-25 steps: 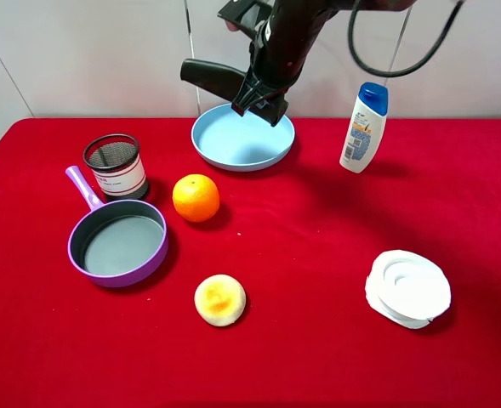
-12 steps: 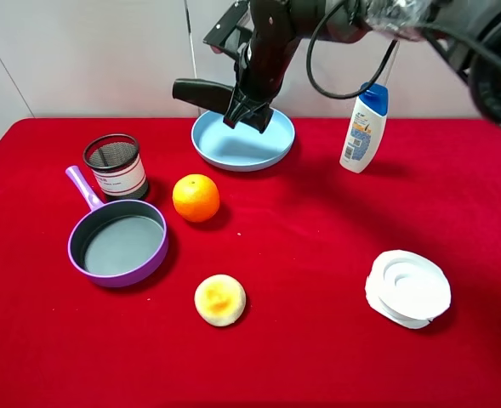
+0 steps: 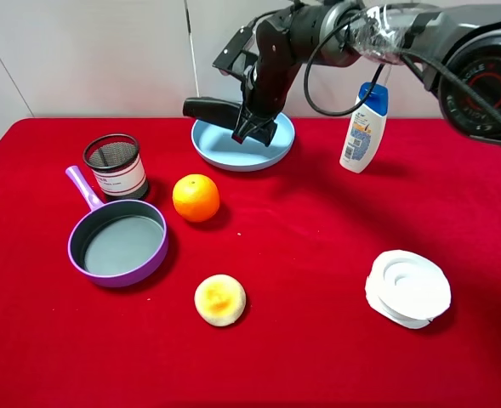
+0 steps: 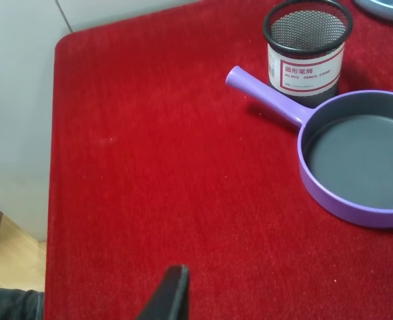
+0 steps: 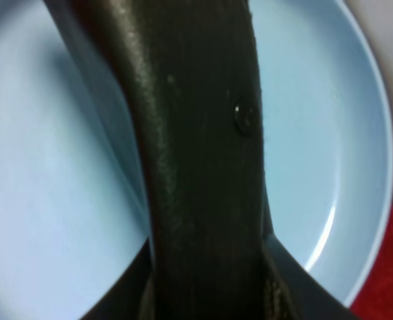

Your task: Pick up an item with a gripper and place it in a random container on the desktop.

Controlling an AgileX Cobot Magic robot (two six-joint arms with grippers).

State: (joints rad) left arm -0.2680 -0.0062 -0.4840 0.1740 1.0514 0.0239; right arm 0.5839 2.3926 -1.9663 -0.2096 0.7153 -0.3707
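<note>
Right arm comes in from the upper right of the high view and crosses the middle, with the wrist pitched down at the far edge of the counter [image 3: 318, 255]. Right gripper [image 3: 252, 132] is clamped on the black case [image 3: 209, 108], jaws closed to the case's width. In the wrist view the case [image 5: 196, 167] runs lengthwise between my fingers [image 5: 286, 290] and fills the centre of the frame. It sits over the light-blue plate [image 3: 233, 161], roughly level, with one end sticking out past the plate's left rim in the high view. Can't tell if it touches the plate [image 5: 336, 167]. Left gripper [image 4: 169, 297] shows only one dark finger tip at the frame edge, over bare red cloth near the counter's corner, so I can't tell whether it's open or closed. Holding nothing that I can see. Writing: the black mesh cup [image 4: 306, 43] has a white label with red Chinese characters and a small Latin line under them. "PENCIL" is readable, the rest is too small. Cup stands just beside the handle of the purple pan [image 4: 356, 160]. White shampoo bottle [image 3: 365, 127] with a blue cap stands right of the plate, label print not legible. Orange [image 3: 196, 197] lies between plate and pan.
</note>
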